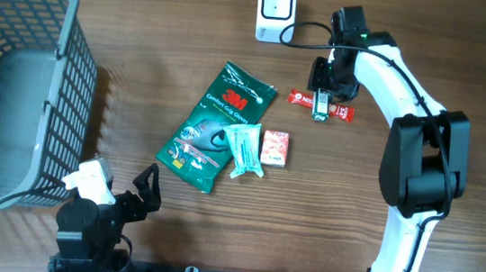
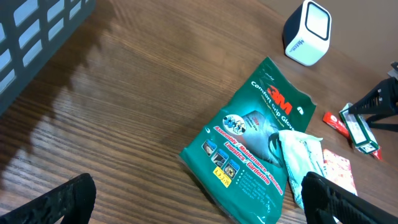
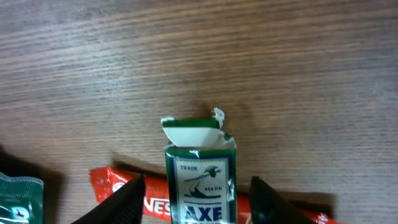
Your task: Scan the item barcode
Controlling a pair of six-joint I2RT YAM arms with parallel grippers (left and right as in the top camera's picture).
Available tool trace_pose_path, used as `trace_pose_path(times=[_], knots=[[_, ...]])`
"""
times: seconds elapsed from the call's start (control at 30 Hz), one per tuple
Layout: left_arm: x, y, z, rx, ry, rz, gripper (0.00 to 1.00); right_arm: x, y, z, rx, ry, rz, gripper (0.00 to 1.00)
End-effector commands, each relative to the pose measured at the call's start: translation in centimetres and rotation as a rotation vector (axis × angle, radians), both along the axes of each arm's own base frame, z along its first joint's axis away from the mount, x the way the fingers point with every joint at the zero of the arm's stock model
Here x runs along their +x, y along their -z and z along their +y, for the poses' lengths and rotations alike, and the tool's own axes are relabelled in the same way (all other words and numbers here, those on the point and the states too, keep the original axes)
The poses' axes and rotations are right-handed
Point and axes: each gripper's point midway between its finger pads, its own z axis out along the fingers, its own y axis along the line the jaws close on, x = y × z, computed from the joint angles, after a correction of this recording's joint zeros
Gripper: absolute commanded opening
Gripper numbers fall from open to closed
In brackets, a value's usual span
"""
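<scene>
Right pincer (image 3: 198,202): I'm seeing it standing spread astride the small box (image 3: 199,165), gaps both sides.
Left pincer (image 2: 198,202): hanging spread wide near the desk's (image 1: 147,17) front edge, green glove packet ahead.

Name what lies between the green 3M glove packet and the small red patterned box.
A crumpled pale-green plastic pouch, overlapping the green glove packet, beside the red box; seen overhead.

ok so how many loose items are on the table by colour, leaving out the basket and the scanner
green: 2 (3M glove pack, small Axe box)
red: 2 (bar wrapper, small patterned box)
pale teal and white: 1 (crumpled packet)
total: 5
</scene>
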Motion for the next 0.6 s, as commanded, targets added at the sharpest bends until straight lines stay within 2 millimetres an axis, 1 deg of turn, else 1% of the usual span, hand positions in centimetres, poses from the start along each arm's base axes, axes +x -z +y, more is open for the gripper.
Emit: trace_pose_path(times=[0.0,0.03,0.07,0.1,0.17,0.2,0.23,0.27,0.3,0.33,0.37,0.4,0.47,0.53,0.57], knots=[[0.0,0.0,-0.2,-0.012,0.008,-0.004,1.00,-0.2,1.9,0.6,0.004,-0.015,0.026,0.46],[0.0,0.0,-0.2,-0.012,0.008,-0.004,1.00,-0.3,2.7,0.6,0.001,-0.014,0.038,0.42],[0.0,0.0,-0.2,-0.012,0.008,-0.004,1.00,-0.4,3.1,0.6,-0.002,-0.015,0.047,0.33],[0.0,0.0,-0.2,-0.012,0.008,-0.004,1.00,-0.3,3.1,0.5,-0.005,-0.014,0.045,0.26],[0.0,0.0,-0.2,-0.012,0.008,-0.004,1.00,-0.2,2.9,0.5,-0.004,-0.014,0.041,0.20],[0.0,0.0,-0.2,-0.012,0.008,-0.004,1.00,-0.2,2.9,0.5,-0.006,-0.015,0.040,0.23],[0.0,0.0,-0.2,-0.012,0.008,-0.004,1.00,-0.2,2.9,0.3,-0.020,-0.015,0.043,0.45],[0.0,0.0,-0.2,-0.012,0.008,-0.004,1.00,-0.6,3.0,-0.3,-0.050,-0.010,0.056,0.61],[0.0,0.0,-0.2,-0.012,0.008,-0.004,1.00,-0.9,3.1,-0.6,-0.064,-0.007,0.067,0.68],[0.0,0.0,-0.2,-0.012,0.008,-0.004,1.00,-1.4,3.1,-0.7,-0.068,-0.008,0.087,0.77],[0.0,0.0,-0.2,-0.012,0.008,-0.004,1.00,-1.7,3.1,-0.7,-0.071,-0.008,0.100,0.78],[0.0,0.0,-0.2,-0.012,0.008,-0.004,1.00,-1.9,3.1,-0.8,-0.072,-0.009,0.109,0.76],[0.0,0.0,-0.2,-0.012,0.008,-0.004,1.00,-2.3,3.1,-0.8,-0.076,-0.010,0.125,0.66],[0.0,0.0,-0.2,-0.012,0.008,-0.004,1.00,-2.1,3.1,-0.8,-0.075,-0.010,0.116,0.43],[0.0,0.0,-0.2,-0.012,0.008,-0.004,1.00,-1.9,3.1,-0.7,-0.073,-0.010,0.109,0.35]])
